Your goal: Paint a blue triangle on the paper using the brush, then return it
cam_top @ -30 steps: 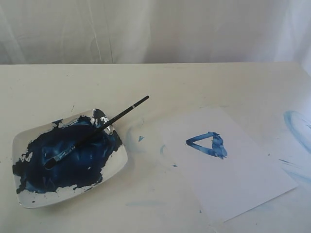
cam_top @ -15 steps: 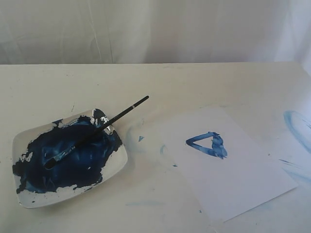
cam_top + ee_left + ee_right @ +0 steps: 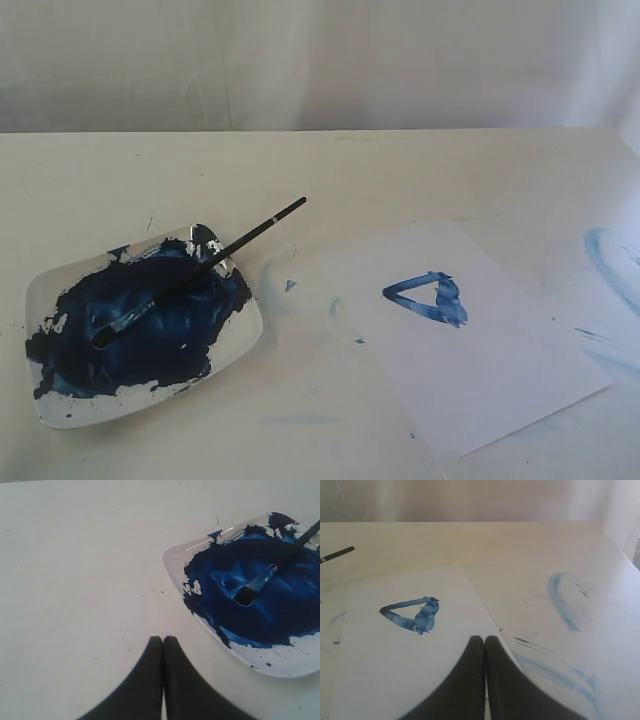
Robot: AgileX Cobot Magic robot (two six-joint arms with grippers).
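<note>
Brush (image 3: 200,268) lies slanted across the white dish (image 3: 40,290). Its bristle end is down in the dark blue paint (image 3: 150,340) and its black handle sticks out over the far rim, above the table (image 3: 400,170). Beside the dish, apart from it, the paper (image 3: 500,370) lies flat with the blue triangle (image 3: 440,303) painted on its upper half.

The exterior view shows dish, brush and paper together but neither arm. Only the wrist views show the grippers.

In the left wrist view the left gripper (image 3: 163,640) has its two dark fingers pressed together, holding nothing, over bare table just beside the dish (image 3: 180,555). This view shows the brush (image 3: 280,562) close up, with its ferrule and stained tip sunk in the paint, but not the paper.

In the right wrist view the right gripper (image 3: 484,640) is likewise closed and empty, over the edge of the paper (image 3: 395,670). The blue triangle (image 3: 420,617) is streaky, with one corner filled in. Pale blue smears (image 3: 562,600) curve across the table beyond the sheet. Of the brush (image 3: 337,553), only the handle end shows at the frame's edge.
</note>
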